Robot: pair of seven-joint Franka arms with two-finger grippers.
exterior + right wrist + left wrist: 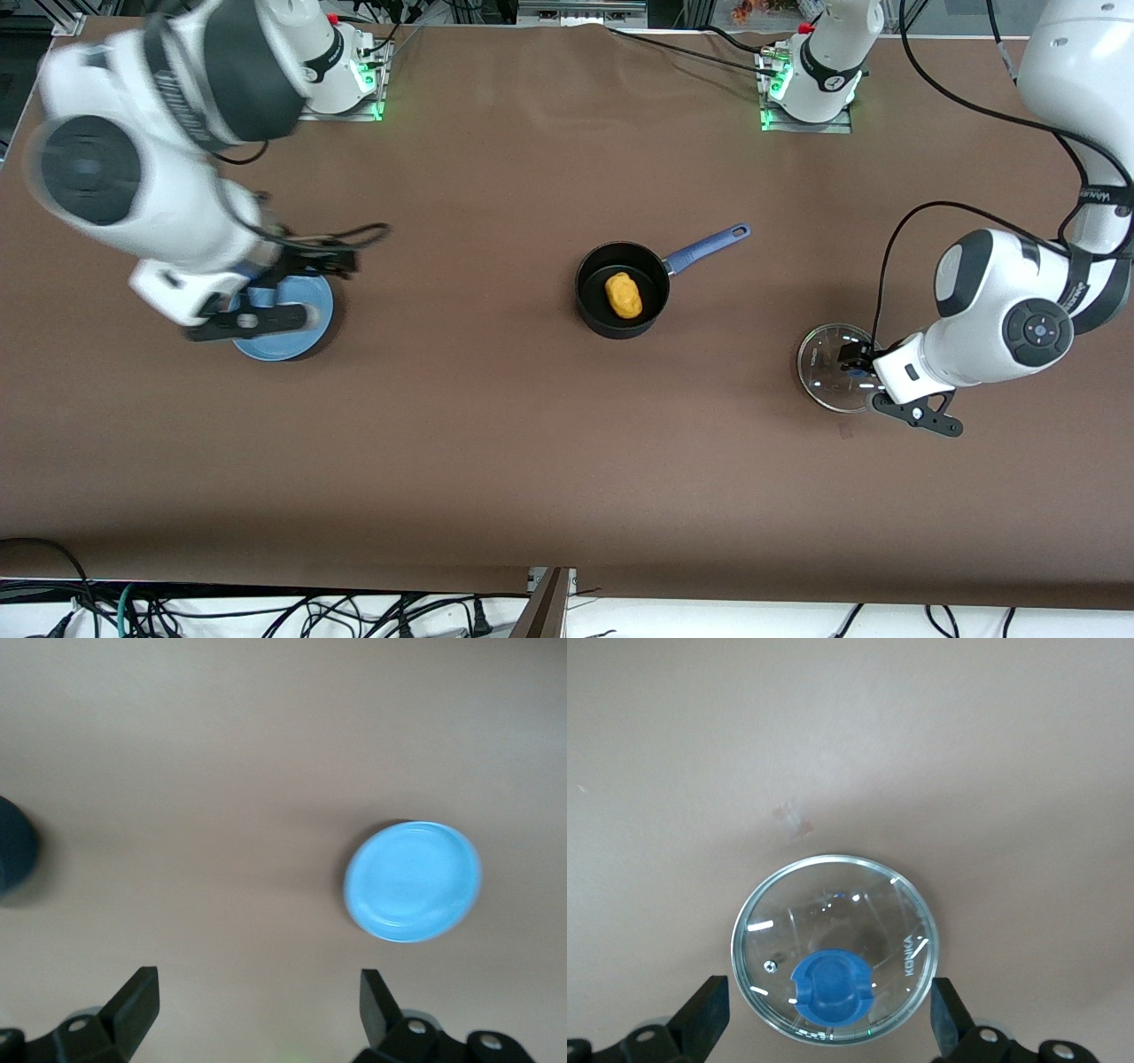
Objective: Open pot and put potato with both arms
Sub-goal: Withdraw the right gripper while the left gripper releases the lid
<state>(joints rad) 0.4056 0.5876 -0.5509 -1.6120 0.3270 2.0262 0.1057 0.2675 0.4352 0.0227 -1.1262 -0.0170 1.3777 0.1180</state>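
Note:
The black pot stands uncovered mid-table, its blue handle pointing toward the left arm's base. The yellow-orange potato lies inside it. The glass lid with its blue knob lies flat on the table toward the left arm's end. My left gripper hangs over the lid, open, with its fingers wide on either side of the rim and apart from it. My right gripper is open and empty over the table by the blue plate. The pot's edge shows in the right wrist view.
A flat blue plate lies toward the right arm's end of the table and also shows in the right wrist view. Brown table lies between the pot and the edge nearest the front camera. Cables trail from the arms' bases.

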